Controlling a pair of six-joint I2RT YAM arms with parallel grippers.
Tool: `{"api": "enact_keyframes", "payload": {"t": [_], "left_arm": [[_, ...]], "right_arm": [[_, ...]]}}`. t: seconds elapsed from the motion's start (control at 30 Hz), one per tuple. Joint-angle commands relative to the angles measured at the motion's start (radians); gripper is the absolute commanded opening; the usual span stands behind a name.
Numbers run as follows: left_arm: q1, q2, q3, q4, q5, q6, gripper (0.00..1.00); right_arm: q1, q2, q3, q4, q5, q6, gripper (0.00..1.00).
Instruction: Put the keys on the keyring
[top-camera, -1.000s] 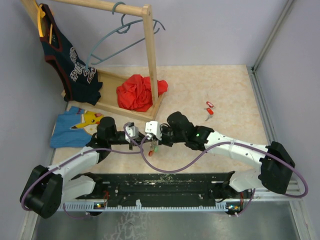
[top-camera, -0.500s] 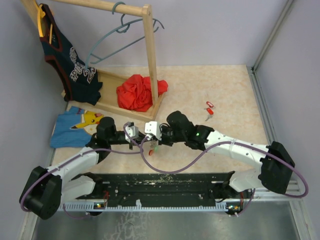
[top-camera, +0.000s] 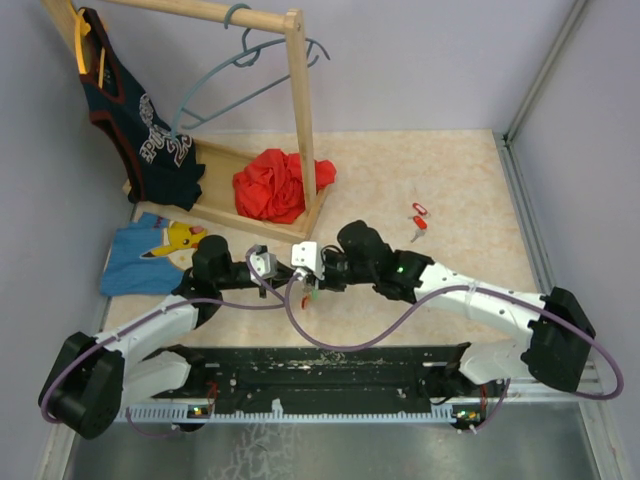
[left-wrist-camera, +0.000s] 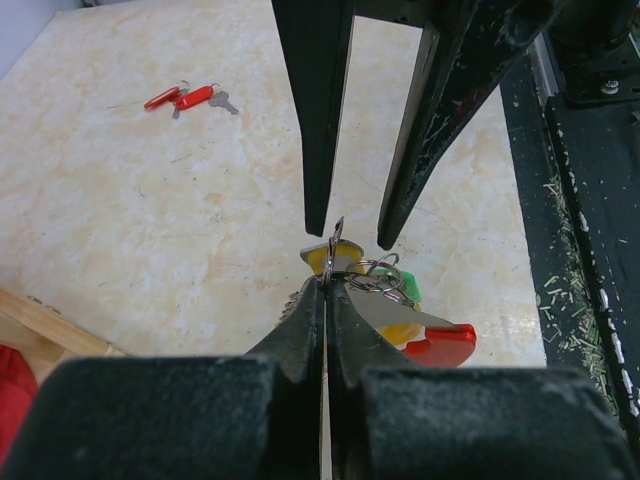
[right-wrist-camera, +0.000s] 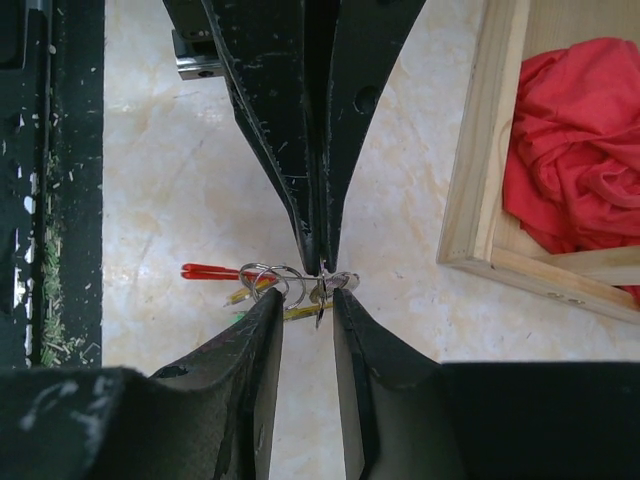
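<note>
My left hand (left-wrist-camera: 325, 285) is clamped on the keyring (left-wrist-camera: 336, 250), with the threaded keys (left-wrist-camera: 425, 338) dangling just beneath. My right hand (right-wrist-camera: 307, 300) faces it tip to tip, fingers apart astride the ring's end, gripping nothing. Two red keys (top-camera: 419, 222) lie farther out on the counter (top-camera: 450, 180), rightward. They are nearer my right arm, so I judge that arm fetches them.

Pale lavender walls (top-camera: 420, 60) enclose a beige marbled tabletop (top-camera: 460, 180). A wooden clothes rack (top-camera: 298, 110) stands at the back left.
</note>
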Motion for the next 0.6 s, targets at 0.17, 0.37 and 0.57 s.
{"api": "enact_keyframes", "payload": {"t": [0.17,0.37,0.57], "left_arm": [[-0.005,-0.014,-0.005,0.055,0.010,-0.006,0.00],[-0.005,-0.011,-0.005,0.058,0.019,-0.008,0.00],[-0.005,-0.013,-0.006,0.057,0.024,-0.008,0.00]], "right_arm": [[-0.026,-0.090,-0.056,0.058,-0.010,-0.005,0.28],[-0.036,-0.096,-0.090,0.101,-0.026,0.005,0.28],[-0.043,-0.081,-0.106,0.156,-0.035,0.004,0.26]]}}
